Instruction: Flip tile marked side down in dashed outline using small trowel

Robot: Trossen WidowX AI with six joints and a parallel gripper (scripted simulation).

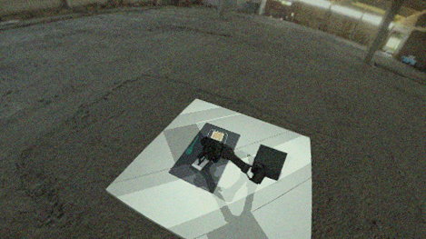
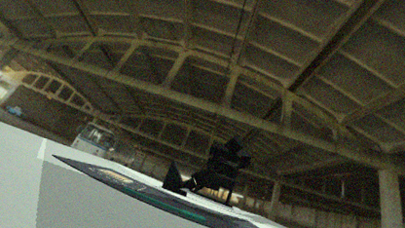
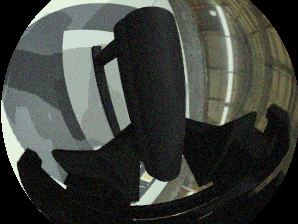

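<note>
The tan tile (image 1: 217,136) (image 2: 114,176) lies flat at the far end of the dark mat (image 1: 188,170) (image 2: 239,227), inside a pale outline (image 1: 224,141). I cannot tell which face is up. My gripper (image 1: 207,152) (image 2: 188,184) hangs low over the middle of the mat, just in front of the tile. It is shut on the small trowel, whose thick dark handle (image 3: 153,83) fills the wrist view. The trowel's pale blade is below the gripper, short of the tile.
A teal strip (image 1: 191,146) (image 2: 168,205) lies along the mat's left edge. The arm's base (image 1: 258,173) stands on a dark plate (image 1: 272,159) to the right of the mat. The white table (image 1: 165,199) ends close around them.
</note>
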